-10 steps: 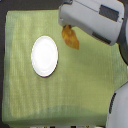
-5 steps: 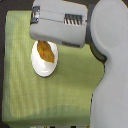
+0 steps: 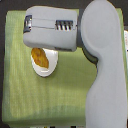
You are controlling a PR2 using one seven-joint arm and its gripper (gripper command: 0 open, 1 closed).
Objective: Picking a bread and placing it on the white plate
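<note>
The grey arm (image 3: 102,70) rises from the near edge on the exterior view's right and bends left over the green cloth (image 3: 20,95); past it the white plate (image 3: 46,71) lies on that cloth, its far part hidden under the arm; the bread (image 3: 40,57) sits on the plate, toward its left side; the gripper (image 3: 47,32) hangs just above, its fingers out of sight, so whether it grips I cannot tell; no writing is readable.

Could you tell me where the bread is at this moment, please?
In the exterior view, the bread lies over the white plate, left of centre on the green cloth, just beneath the arm's grey gripper.
</note>
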